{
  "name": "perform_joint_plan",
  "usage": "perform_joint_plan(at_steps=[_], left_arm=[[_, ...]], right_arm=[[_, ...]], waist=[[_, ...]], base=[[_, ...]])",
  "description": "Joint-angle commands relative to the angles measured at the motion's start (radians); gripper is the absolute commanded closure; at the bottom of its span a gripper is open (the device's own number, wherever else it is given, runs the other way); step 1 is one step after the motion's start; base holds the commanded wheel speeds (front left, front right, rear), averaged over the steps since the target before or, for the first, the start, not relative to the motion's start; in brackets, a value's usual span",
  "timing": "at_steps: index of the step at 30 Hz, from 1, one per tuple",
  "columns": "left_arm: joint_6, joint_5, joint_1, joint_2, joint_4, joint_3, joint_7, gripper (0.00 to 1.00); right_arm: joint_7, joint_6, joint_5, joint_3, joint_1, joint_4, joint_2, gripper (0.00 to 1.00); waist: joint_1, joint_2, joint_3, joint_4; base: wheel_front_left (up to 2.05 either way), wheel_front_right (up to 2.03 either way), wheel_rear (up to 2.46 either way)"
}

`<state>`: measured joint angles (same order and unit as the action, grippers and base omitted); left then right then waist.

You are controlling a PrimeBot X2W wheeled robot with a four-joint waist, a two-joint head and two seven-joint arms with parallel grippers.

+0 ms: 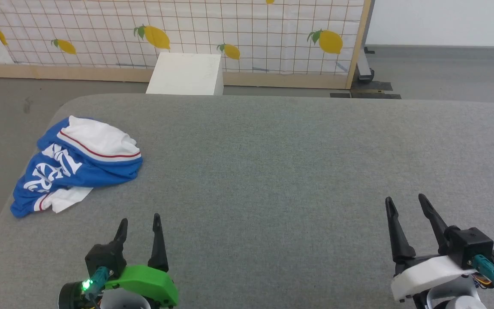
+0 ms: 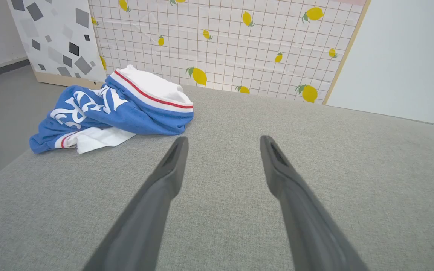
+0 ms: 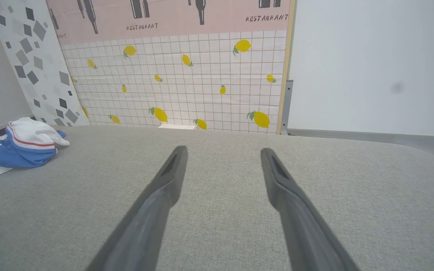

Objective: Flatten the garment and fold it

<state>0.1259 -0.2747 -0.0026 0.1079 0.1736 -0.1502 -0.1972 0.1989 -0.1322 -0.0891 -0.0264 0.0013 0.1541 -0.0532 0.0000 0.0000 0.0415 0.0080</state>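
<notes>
Though empty, both grippers (image 1: pixel 140 218) (image 1: pixel 404 198) wide-jawed.

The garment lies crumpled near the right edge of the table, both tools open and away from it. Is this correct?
No: the head view shows the garment crumpled near the left edge of the table. The left tool and right tool are open and away from it.

Shirt (image 1: pixel 79 163): soft matt jersey cloth, creased. Table (image 1: pixel 272 171): grey woven fabric, coarse and matt (weave plainest in the wrist views). Fingers (image 2: pixel 156 195): smooth, matt dark plastic. Screen frame (image 1: pixel 272 80): pale bare wood.
</notes>
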Motion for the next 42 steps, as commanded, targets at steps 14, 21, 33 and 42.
perform_joint_plan(at_steps=[14,21,33,42], left_arm=[[0.034,-0.033,-0.034,0.027,0.032,-0.041,-0.037,0.0],[0.054,-0.04,-0.04,0.046,0.033,-0.053,-0.05,0.0],[0.079,-0.047,-0.015,0.087,0.001,-0.043,-0.054,0.0],[0.089,-0.066,0.011,0.096,-0.019,-0.019,-0.057,0.0]], right_arm=[[0.04,0.001,-0.012,-0.019,-0.004,0.026,0.003,0.0],[0.054,0.001,-0.024,-0.023,0.003,0.039,0.003,0.0],[0.063,0.002,-0.034,0.004,-0.001,0.054,0.003,0.0],[0.063,0.002,-0.04,0.026,-0.007,0.063,0.003,0.0]], waist=[[0.0,0.0,0.004,0.053],[0.0,0.0,0.014,0.191],[0.0,0.0,0.017,0.453],[0.0,0.0,0.017,0.539]], base=[[0.0,0.0,0.0],[0.0,0.0,0.0],[0.0,0.0,0.0],[0.0,0.0,0.0]])
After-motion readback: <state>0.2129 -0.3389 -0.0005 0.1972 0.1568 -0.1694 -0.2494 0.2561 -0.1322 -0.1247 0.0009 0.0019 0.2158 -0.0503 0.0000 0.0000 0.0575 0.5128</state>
